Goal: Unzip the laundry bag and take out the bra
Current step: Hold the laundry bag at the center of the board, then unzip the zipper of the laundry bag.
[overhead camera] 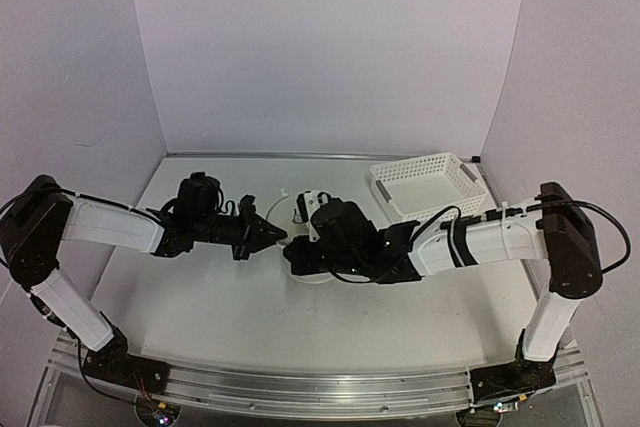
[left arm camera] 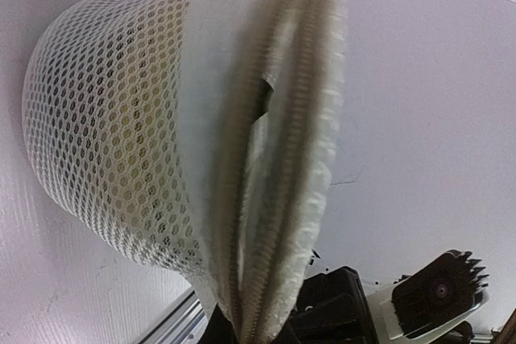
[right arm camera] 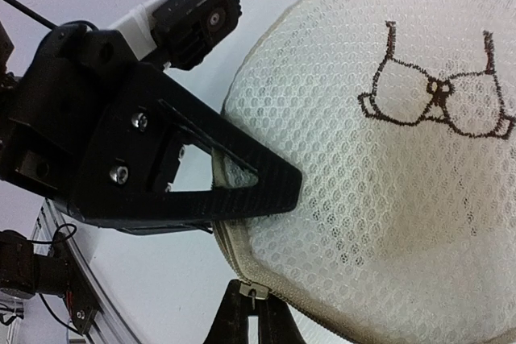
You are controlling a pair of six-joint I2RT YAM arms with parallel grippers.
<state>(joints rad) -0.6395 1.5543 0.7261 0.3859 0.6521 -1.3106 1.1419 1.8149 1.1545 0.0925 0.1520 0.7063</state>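
The left arm (overhead camera: 110,222) is stretched from the left edge towards the middle of the surface (overhead camera: 230,307). The left claw (overhead camera: 272,237) is seen pressed together on the rim of the laundry bag (right arm camera: 387,199), right at the zipper seam; in the right wrist view one black finger (right arm camera: 242,183) is laid across that edge.

The laundry bag is held at the middle of the surface, between the two claws and left of the basket (overhead camera: 428,185). From above it is mostly hidden under the wrists, and whether it rests on the surface cannot be told. Its honeycomb mesh wall (left arm camera: 105,118) and the two rows of zipper (left arm camera: 242,199) teeth fill the left wrist view. A short dark gap is seen between the rows, but how far the zipper is open cannot be told. On the flat round face the bra pictogram (right arm camera: 439,90) is shown in dark stitching.

At the lower rim, the small metal zip pull (right arm camera: 253,292) is pinched between the fingers of the right claw (right arm camera: 248,300), which is closed on it. The right arm (overhead camera: 490,237) is extended from the right side. The white perforated basket is set at the far right of the surface, apart from the bag.
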